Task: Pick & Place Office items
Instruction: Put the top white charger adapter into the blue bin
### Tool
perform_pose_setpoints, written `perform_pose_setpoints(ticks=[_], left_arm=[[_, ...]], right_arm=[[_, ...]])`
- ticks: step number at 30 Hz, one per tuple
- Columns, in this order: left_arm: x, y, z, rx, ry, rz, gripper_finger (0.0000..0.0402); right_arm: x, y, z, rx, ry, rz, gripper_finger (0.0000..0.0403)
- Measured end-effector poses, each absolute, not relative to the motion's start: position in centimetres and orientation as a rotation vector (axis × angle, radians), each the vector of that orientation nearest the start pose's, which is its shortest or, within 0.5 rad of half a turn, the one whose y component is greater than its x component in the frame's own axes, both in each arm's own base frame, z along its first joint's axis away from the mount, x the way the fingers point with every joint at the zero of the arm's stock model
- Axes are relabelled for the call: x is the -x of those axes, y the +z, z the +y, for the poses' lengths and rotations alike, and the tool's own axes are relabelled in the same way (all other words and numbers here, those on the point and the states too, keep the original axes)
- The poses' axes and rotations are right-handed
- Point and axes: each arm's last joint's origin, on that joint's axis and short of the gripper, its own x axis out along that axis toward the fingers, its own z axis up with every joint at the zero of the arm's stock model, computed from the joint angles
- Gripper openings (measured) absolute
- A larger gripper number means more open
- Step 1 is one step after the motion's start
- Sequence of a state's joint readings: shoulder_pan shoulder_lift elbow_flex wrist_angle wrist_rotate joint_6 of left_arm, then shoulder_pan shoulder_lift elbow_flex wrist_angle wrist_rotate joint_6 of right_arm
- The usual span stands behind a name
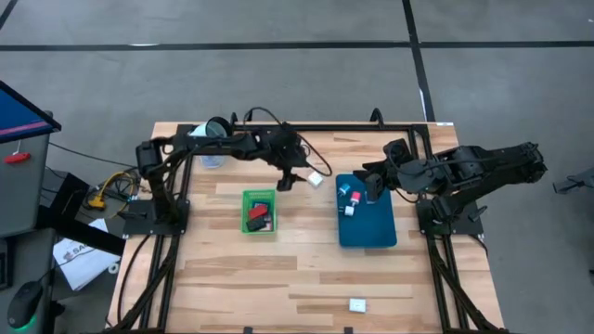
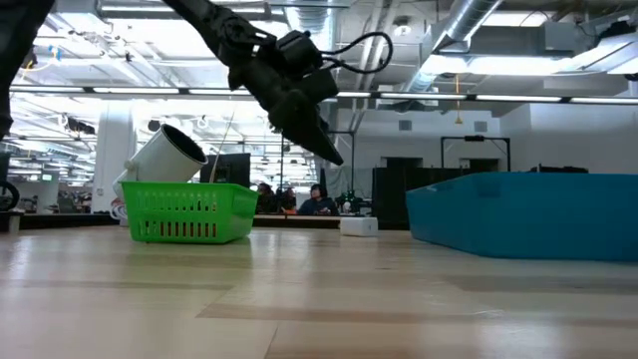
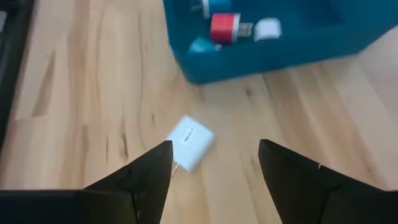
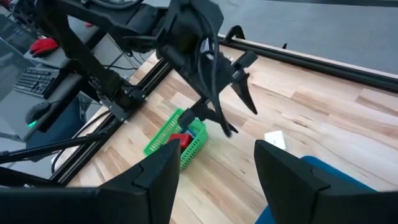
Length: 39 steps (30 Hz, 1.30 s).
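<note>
A small white block (image 3: pixel 189 142) lies flat on the wood between the green tray (image 1: pixel 259 211) and the blue tray (image 1: pixel 366 223); it also shows in the high view (image 1: pixel 316 176). My left gripper (image 3: pixel 214 149) is open and hovers above it, tilted down, touching nothing (image 1: pixel 290 181). The green tray holds red and black items (image 1: pixel 258 213). The blue tray holds red, white and blue items (image 3: pixel 224 28). My right gripper (image 4: pixel 217 149) is open and empty, over the blue tray's far left part (image 1: pixel 373 190). Another white item (image 1: pixel 357 304) lies near the table's near edge.
A white cylinder with a dark opening (image 1: pixel 215 130) lies at the table's far left, behind the green tray in the low view (image 2: pixel 164 155). Black rails (image 1: pixel 334 125) run along the far edge. Bare wood (image 1: pixel 278 278) spreads across the near half.
</note>
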<state>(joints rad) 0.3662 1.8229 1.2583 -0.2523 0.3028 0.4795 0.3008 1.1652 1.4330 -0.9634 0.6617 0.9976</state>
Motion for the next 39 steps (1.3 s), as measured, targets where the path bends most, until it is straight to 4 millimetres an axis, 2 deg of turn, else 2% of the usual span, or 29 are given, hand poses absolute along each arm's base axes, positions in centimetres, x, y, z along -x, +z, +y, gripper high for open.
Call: perform_pose_setpoints(ticks=[4, 9, 16, 20, 34, 39], left_arm=[[-37.3, 20.0, 13.9, -0.169, -0.151, 0.751, 0.0250], [-39.7, 18.1, 14.4, -0.164, -0.167, 0.777, 0.0267], [-42.1, 16.2, 15.7, -0.129, -0.189, 0.840, 0.0269], [-42.9, 14.5, 15.4, -0.131, -0.224, 0.894, 0.0269], [-43.4, 14.8, 15.0, -0.170, -0.186, 0.910, 0.0269], [-43.6, 14.7, 14.7, -0.099, -0.136, 0.921, 0.0269]], right_arm=[[-20.2, 41.0, 4.2, -0.640, -0.621, 0.385, 0.0198], [-20.3, 41.0, 3.5, -0.648, -0.647, 0.381, 0.0198], [-20.4, 40.9, 3.1, -0.682, -0.634, 0.407, 0.0198], [-20.4, 40.8, 3.2, -0.684, -0.635, 0.413, 0.0198], [-20.4, 40.8, 3.2, -0.684, -0.633, 0.414, 0.0198], [-20.4, 40.9, 3.3, -0.686, -0.628, 0.412, 0.0198]])
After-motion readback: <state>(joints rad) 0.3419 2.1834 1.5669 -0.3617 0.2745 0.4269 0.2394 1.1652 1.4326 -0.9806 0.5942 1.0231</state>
